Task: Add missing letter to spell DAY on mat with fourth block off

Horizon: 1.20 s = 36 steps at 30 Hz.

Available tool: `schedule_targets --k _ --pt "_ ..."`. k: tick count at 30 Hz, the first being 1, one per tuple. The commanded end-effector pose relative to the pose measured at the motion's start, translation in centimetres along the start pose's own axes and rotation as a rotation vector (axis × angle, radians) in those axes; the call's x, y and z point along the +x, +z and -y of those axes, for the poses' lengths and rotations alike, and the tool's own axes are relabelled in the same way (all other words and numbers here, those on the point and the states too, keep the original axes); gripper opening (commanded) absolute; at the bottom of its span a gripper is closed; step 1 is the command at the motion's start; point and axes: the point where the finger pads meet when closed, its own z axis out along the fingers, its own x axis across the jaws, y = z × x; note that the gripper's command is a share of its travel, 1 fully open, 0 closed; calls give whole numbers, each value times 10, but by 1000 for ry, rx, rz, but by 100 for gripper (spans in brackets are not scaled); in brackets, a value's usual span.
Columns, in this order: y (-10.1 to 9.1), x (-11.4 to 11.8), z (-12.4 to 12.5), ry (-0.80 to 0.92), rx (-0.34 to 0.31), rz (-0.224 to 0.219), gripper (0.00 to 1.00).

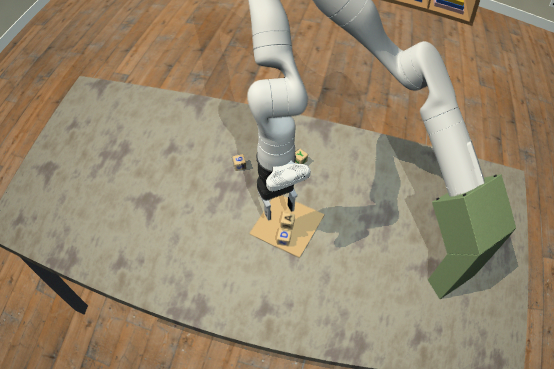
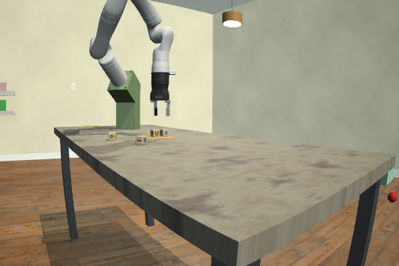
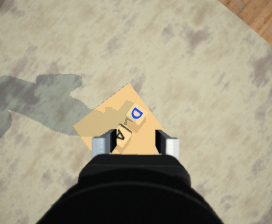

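Two lettered blocks, D [image 1: 283, 237] [image 3: 136, 114] and A [image 1: 287, 219] [image 3: 121, 135], lie below the open jaws [image 1: 280, 209] [image 2: 161, 113].

Mottled table [image 1: 145, 263] [image 2: 230, 179] [image 3: 197, 65] (mat [image 1: 311, 218] [image 2: 169, 138] [image 3: 94, 125] on it)

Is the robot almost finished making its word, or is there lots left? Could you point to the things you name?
Not finished. The D block [image 1: 283, 237] [image 3: 136, 114] and A block [image 1: 287, 219] [image 3: 121, 135] already sit on the mat [image 1: 306, 239] [image 3: 89, 131]. The open tool [image 1: 279, 206] [image 2: 161, 112] [image 3: 135, 137] holds nothing. The Y block [image 1: 300, 155] [image 2: 112, 136] is off the mat and must join beside A.
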Motion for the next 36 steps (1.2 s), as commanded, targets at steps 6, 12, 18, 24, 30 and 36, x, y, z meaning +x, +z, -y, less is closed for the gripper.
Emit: schedule_targets --k 6,12,18,24,30,36 --pt "-1 1 0 0 0 -1 100" --pt "1 -16 -24 2 -4 -3 100" --pt "2 -28 -39 3 -5 -3 100" --pt "2 -28 -39 3 -5 -3 100" --pt "2 -28 -39 3 -5 -3 100" --pt "2 -28 -39 3 -5 -3 100"
